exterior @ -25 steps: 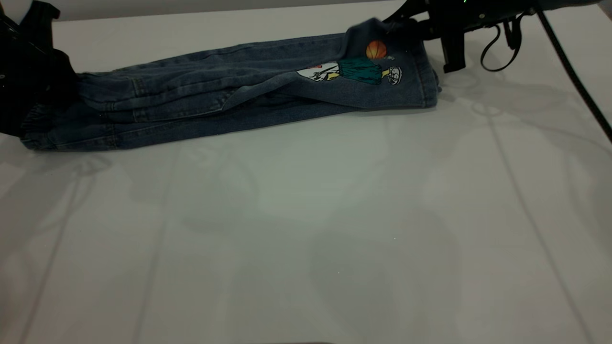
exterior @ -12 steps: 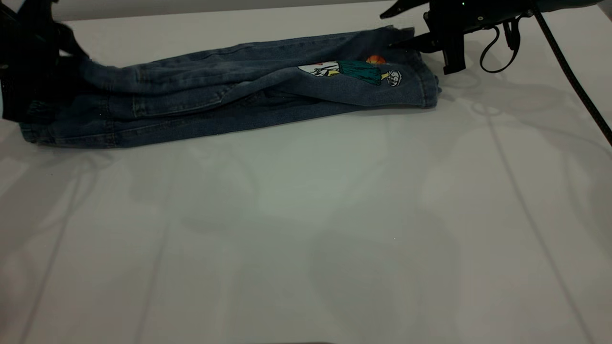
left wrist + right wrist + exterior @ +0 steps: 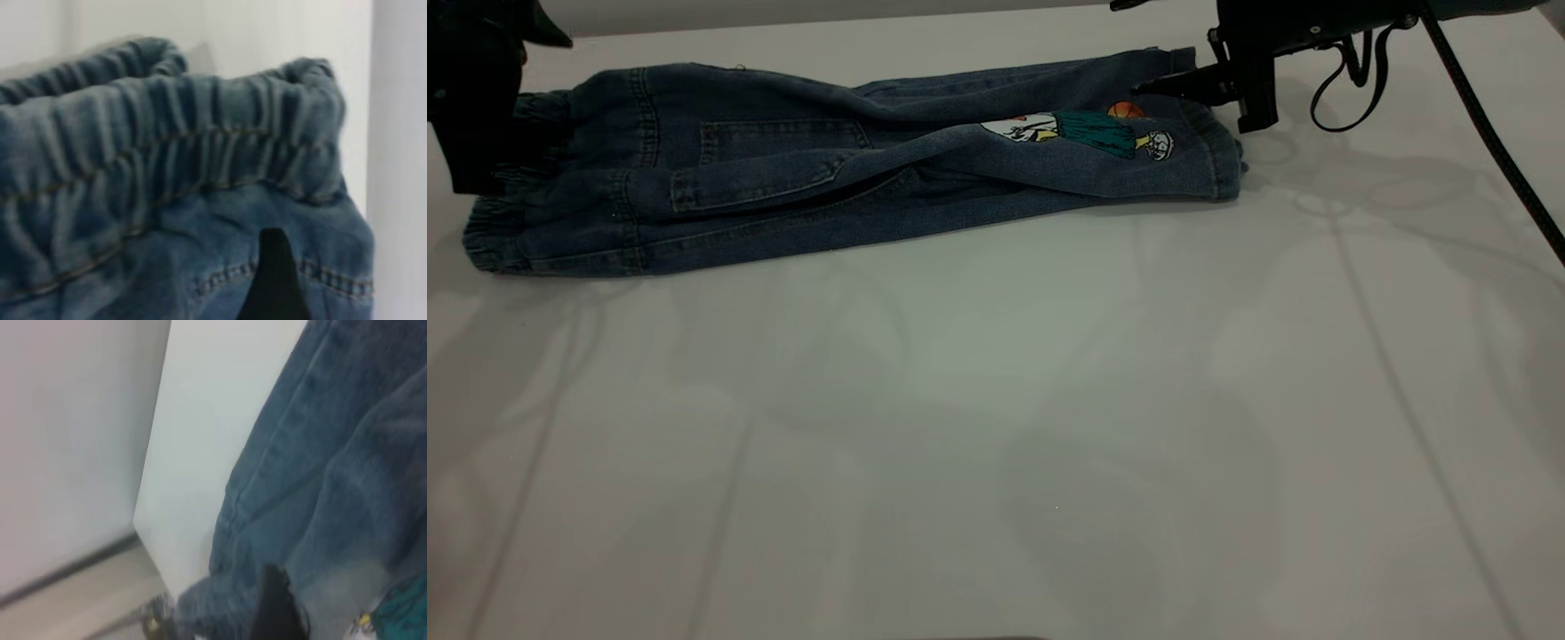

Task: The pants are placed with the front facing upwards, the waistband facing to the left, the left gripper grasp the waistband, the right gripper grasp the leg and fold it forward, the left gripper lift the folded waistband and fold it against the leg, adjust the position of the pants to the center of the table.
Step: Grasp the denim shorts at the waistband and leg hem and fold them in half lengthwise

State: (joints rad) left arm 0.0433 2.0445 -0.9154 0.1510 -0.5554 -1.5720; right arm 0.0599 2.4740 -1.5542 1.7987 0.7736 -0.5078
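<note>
The pants [image 3: 800, 187] lie folded lengthwise along the far side of the table [image 3: 996, 427]. The ruched waistband [image 3: 489, 244] is at the left and the printed leg [image 3: 1103, 142] at the right. My left gripper [image 3: 511, 89] hovers at the waistband end. One of its fingertips [image 3: 270, 280] rests over denim just behind the gathered waistband [image 3: 173, 133], and the jaws look open. My right gripper [image 3: 1129, 46] stands open beside the leg's hem, gripping nothing. One black fingertip [image 3: 277, 600] shows over the leg's denim [image 3: 333, 487].
The table's far edge [image 3: 827, 18] runs just behind the pants. A black cable [image 3: 1485, 133] trails from the right arm across the far right corner. Bare tabletop stretches from the pants to the near edge.
The right gripper let go of the raised leg hem, which now lies flat. The left gripper drew back left, and the waist end it held up dropped and spread flat, showing a pocket.
</note>
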